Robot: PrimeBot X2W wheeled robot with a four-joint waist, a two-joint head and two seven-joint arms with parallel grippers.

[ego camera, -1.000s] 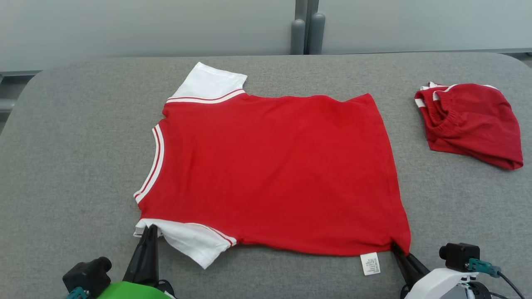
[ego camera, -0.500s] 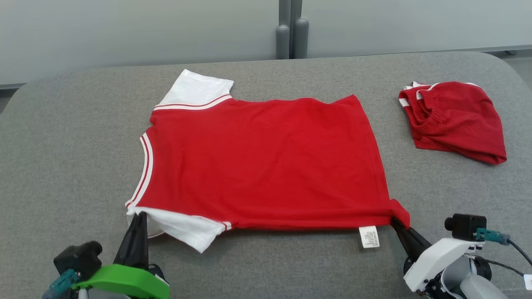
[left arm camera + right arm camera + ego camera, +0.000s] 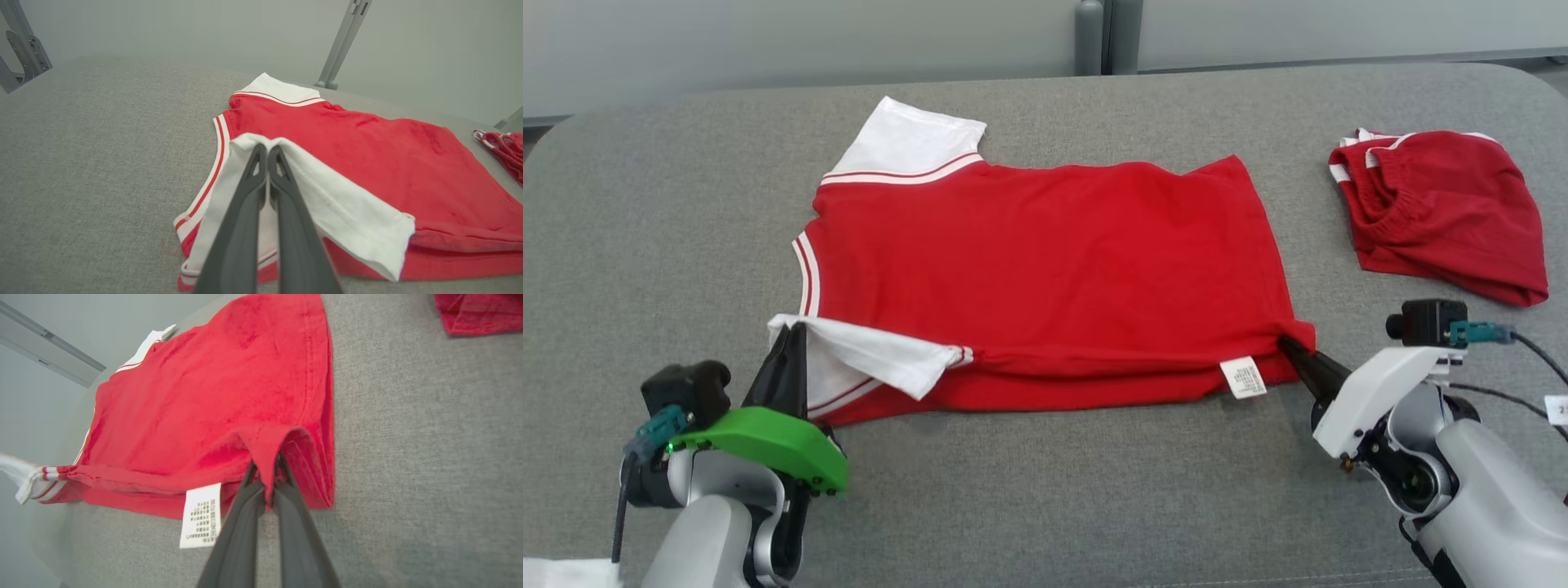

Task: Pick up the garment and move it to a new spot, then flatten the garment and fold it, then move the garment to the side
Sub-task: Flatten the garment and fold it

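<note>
My left gripper [image 3: 788,331] pinches the white near sleeve [image 3: 874,359] of the red garment [image 3: 1045,253], while my right gripper [image 3: 1284,343] is clamped on the garment's near hem corner, above the grey cloth-covered counter [image 3: 645,204]. Both pairs of jaws are closed tight on fabric.

The garment lies across the middle of the counter, with its neckline toward the left edge and its hem toward the right edge. Its near long side is raised off the surface and carried partway over the body, and a lower red layer shows beneath the fold. The far sleeve [image 3: 911,139], white with a red stripe, lies flat and points at the counter's far edge.

In the left wrist view my gripper [image 3: 267,149] has its two dark fingers pressed together, with the sleeve [image 3: 351,220] draped around their tips. In the right wrist view my other gripper [image 3: 265,465] holds a strip of red hem between its fingers, and the cloth curls over them. A white care label [image 3: 200,514] hangs from the near side just beside that gripper.

A bunched red piece [image 3: 1445,212] with white trim sits toward the far right corner, apart from the garment.
</note>
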